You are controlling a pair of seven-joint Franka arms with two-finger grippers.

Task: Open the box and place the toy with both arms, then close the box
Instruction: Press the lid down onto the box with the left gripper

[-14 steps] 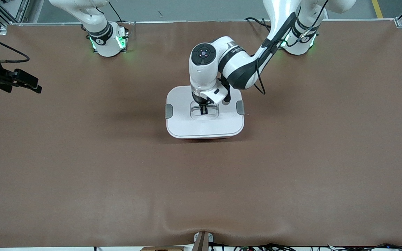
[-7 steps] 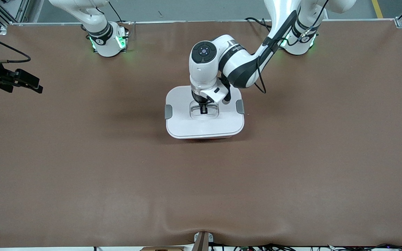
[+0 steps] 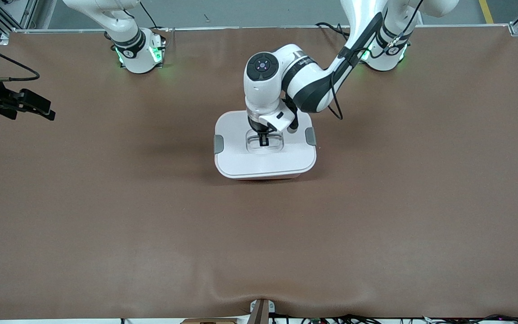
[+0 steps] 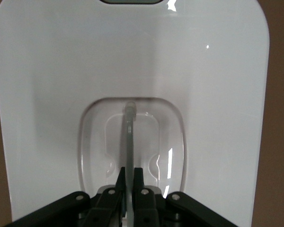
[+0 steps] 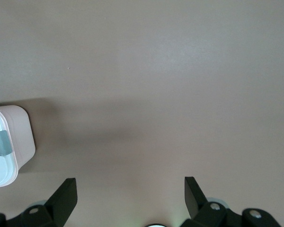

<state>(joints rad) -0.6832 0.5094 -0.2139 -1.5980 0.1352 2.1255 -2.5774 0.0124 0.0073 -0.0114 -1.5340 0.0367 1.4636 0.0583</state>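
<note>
Box [image 3: 265,155]: rounded-rectangular tub, white lid [image 4: 132,71] on, a thin strip of pink showing under the lid's near edge. It sits on the brown tabletop [image 3: 376,216] directly under the left gripper, toward the bases' side of the middle. Grey clips [image 3: 218,144] sit at both short sides of the lid. A clear handle [image 4: 129,142] stands upright in the oval recess at the lid's centre.

Left gripper [image 3: 264,140]: down in the lid's recess, fingers [image 4: 138,182] clamped together on the thin clear handle, as the left wrist view shows.

Right gripper [image 5: 131,196]: hangs over bare tabletop at the right arm's end, well apart from the box, fingers wide apart and holding nothing. This arm waits. Its wrist view catches one corner of the box and one grey clip.

Toy: not visible in any view; whether it lies inside the box cannot be told.

Progress, as a judgement: lid on the box and gripped by its handle. This fits the end of setting the lid back.
</note>
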